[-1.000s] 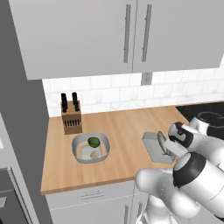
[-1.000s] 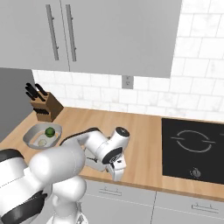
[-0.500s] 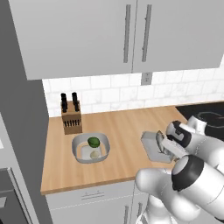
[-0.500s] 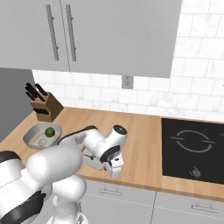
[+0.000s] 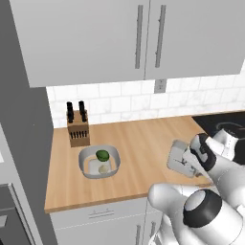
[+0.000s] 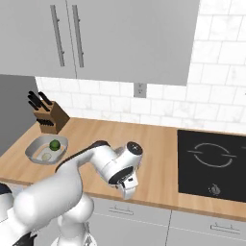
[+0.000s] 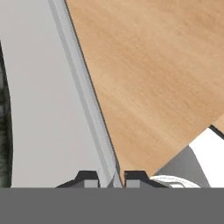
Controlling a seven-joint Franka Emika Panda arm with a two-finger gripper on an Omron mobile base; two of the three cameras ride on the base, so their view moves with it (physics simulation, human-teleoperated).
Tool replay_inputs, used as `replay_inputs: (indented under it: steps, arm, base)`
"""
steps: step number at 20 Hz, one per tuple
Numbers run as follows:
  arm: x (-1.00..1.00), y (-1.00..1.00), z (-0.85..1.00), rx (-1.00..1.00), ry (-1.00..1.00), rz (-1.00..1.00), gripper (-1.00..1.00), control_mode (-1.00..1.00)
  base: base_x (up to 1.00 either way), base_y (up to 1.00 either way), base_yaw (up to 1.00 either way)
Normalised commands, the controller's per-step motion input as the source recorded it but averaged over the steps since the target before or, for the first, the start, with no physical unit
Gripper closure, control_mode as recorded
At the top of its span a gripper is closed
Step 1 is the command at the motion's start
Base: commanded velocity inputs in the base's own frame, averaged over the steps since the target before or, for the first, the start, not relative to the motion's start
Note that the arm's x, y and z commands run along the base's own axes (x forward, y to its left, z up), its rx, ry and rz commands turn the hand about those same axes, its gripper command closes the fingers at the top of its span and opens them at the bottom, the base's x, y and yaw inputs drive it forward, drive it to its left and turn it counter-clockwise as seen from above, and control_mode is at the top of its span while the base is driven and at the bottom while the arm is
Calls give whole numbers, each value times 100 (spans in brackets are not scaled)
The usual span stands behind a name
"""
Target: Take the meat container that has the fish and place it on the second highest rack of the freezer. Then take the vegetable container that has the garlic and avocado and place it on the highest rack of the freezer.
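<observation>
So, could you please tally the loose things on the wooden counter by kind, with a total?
Containers: 2, the grey vegetable container and the grey meat container that the gripper has shut on.
Produce: 2, the avocado and the garlic.
Knife blocks: 1, the knife block.
Total: 5

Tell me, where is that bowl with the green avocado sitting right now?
The bowl sits on the wooden counter toward its left end, just in front of the knife block; the avocado lies inside, behind the pale garlic.
</observation>
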Motion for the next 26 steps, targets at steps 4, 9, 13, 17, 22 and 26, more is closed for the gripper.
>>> replay_inputs:
  steps: [4, 9, 13, 17, 22, 26]
  arm:
    - [-24, 0, 32, -3, -18, 1, 100, -100]
    - [-20, 0, 51, -6, -6, 5, 100, -100]
    - [-42, 2, 79, -10, 16, 11, 100, -100]
    - [-54, 46, 59, -10, 10, 13, 100, -100]
    - [-45, 43, 45, -3, -2, 12, 100, -100]
    - [-28, 1, 57, 0, 0, 8, 100, -100]
  base:
    - [0, 0, 0]
    - [0, 0, 0]
    - [0, 0, 0]
    - [0, 0, 0]
    - [0, 0, 0]
    - [0, 0, 0]
